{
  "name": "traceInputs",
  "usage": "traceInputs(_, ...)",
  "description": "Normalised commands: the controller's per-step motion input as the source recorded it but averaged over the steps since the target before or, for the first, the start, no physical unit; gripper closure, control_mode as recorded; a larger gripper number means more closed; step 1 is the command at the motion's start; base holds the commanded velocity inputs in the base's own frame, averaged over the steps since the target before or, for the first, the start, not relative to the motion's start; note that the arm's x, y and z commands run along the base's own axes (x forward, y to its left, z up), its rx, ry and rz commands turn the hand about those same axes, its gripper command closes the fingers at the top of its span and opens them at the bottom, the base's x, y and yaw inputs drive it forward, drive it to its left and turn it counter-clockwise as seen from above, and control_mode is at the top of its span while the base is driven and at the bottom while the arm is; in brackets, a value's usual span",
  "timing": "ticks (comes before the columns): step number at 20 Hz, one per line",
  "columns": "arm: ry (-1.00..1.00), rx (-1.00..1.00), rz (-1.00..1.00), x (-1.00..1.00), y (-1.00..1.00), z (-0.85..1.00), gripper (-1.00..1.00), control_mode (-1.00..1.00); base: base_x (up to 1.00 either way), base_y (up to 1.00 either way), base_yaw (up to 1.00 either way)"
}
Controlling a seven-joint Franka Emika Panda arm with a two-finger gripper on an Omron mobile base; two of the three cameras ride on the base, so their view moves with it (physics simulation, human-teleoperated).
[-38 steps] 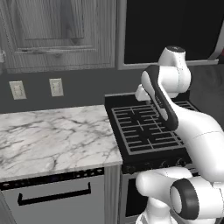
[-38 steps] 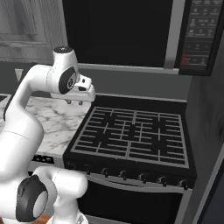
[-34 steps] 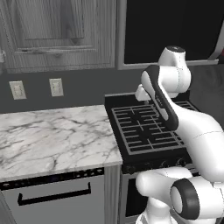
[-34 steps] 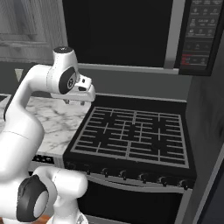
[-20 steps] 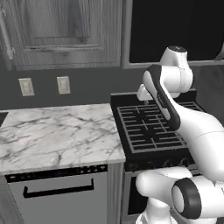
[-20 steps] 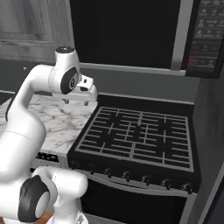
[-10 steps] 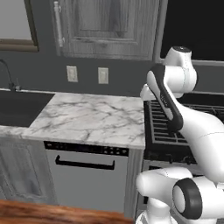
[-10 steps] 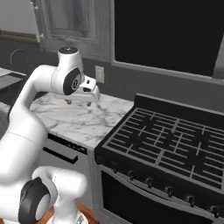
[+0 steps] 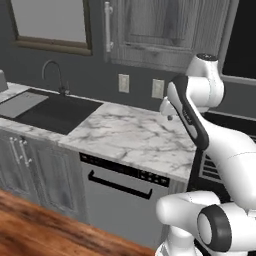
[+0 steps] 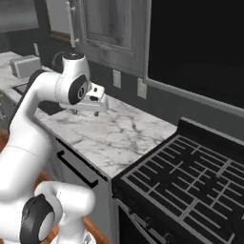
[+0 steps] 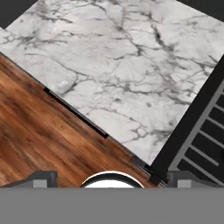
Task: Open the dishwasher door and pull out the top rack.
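Observation:
The dishwasher door (image 9: 117, 205) is a plain grey panel under the marble counter (image 9: 135, 136), standing shut. Its black bar handle (image 9: 119, 185) runs below the black control strip (image 9: 131, 171). In the right base view the door handle (image 10: 76, 168) shows beside my arm. From above, the door's top edge (image 11: 75, 112) is a dark line between counter and floor. My gripper (image 10: 85, 113) hangs open above the counter, well above the door, with nothing between its fingertips (image 11: 42, 177). The top rack is hidden behind the shut door.
A dark sink (image 9: 55, 112) with a faucet (image 9: 54, 76) lies left of the counter. The black stove grates (image 10: 190, 186) are to the right. Grey cabinet doors (image 9: 30, 170) stand left of the dishwasher, and the wooden floor (image 9: 40, 232) lies in front.
The whole picture has shifted: the base has moved, bringing the dishwasher toward the middle of the left view and the sink into sight. The arm keeps its pose.

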Motion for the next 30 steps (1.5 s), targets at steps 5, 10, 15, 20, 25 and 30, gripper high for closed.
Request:
traceInputs(5,0.00,0.00,0.00,0.00,0.00,0.00,-1.00,1.00,0.00,-0.56,0.41)
traceInputs(10,0.00,0.00,0.00,0.00,0.00,0.00,-1.00,1.00,0.00,-0.47,0.34)
traceInputs(15,0.00,0.00,0.00,0.00,0.00,0.00,-1.00,1.00,0.27,-0.39,0.17)
traceInputs(20,0.00,0.00,0.00,0.00,0.00,0.00,-1.00,1.00,0.40,-0.47,0.07)
traceInputs(25,0.00,0.00,0.00,0.00,0.00,0.00,-1.00,1.00,0.12,-0.31,0.05)
traceInputs(30,0.01,-0.01,0.02,-0.01,0.02,-0.25,-1.00,-1.00,0.00,0.00,0.00)
